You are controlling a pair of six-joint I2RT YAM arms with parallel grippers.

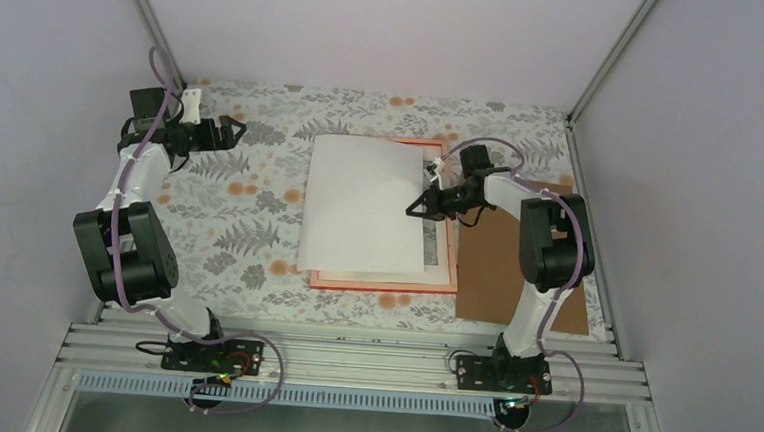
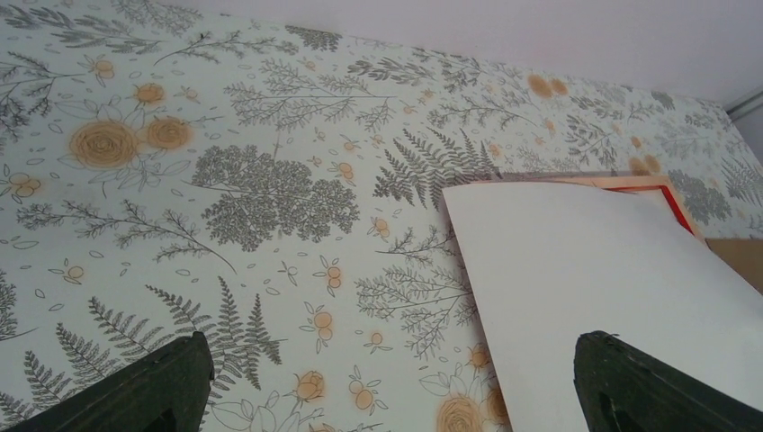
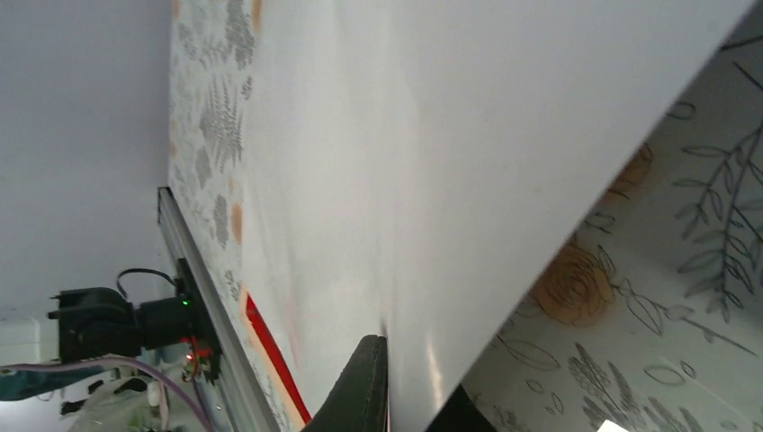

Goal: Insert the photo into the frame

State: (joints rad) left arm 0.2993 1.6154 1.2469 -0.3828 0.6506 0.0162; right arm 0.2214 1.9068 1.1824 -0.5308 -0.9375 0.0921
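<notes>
The photo [image 1: 364, 205] shows its plain white back and lies over the frame [image 1: 384, 282], reaching past the frame's left edge. The frame lies flat with its orange-pink side up; a red inner edge shows in the left wrist view [image 2: 681, 212]. My right gripper [image 1: 424, 204] is shut on the photo's right edge; in the right wrist view the sheet [image 3: 432, 153] passes between the fingers [image 3: 364, 387]. My left gripper [image 1: 231, 130] is open and empty, held over the table left of the photo [image 2: 594, 270].
A brown backing board [image 1: 500, 268] lies flat to the right of the frame, partly under my right arm. The table has a floral fern-patterned cover [image 1: 238, 217]. White walls enclose the table on three sides.
</notes>
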